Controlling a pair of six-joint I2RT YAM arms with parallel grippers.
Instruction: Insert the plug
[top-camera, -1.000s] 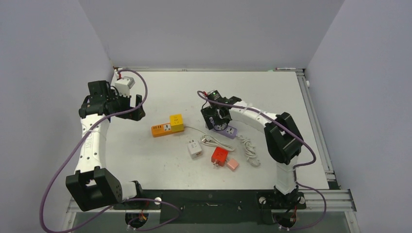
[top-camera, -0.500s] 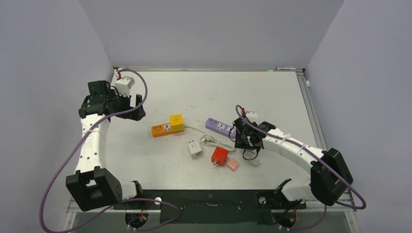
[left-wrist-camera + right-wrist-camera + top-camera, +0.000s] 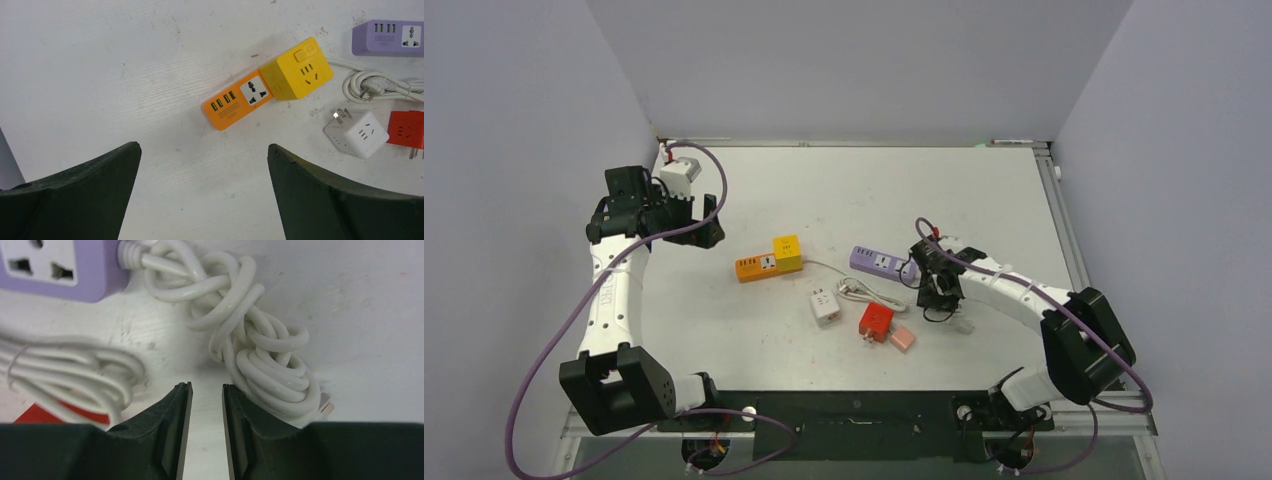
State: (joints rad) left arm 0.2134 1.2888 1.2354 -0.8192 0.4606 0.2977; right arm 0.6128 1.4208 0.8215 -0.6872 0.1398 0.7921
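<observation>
A purple power strip (image 3: 876, 261) lies mid-table; its white cord (image 3: 944, 308) is bundled in a knot to its right and ends in a plug (image 3: 965, 325). My right gripper (image 3: 934, 293) hangs low over the table just left of that bundle. In the right wrist view its jaws (image 3: 206, 387) stand narrowly apart with only bare table between them. The coiled cord (image 3: 255, 350) touches the right finger's outer side, and the strip (image 3: 55, 267) is at top left. My left gripper (image 3: 707, 222) is wide open and empty at the far left (image 3: 204, 150).
An orange power strip (image 3: 757, 267) joined to a yellow cube (image 3: 787, 252) lies left of centre, its white cord and plug (image 3: 854, 290) trailing right. A white cube adapter (image 3: 825, 307), a red adapter (image 3: 876, 322) and a pink one (image 3: 903, 339) lie near the front.
My right arm left the purple strip and swung toward the near right, ending beside the cord bundle. The purple strip shifted slightly. The left arm has not moved.
</observation>
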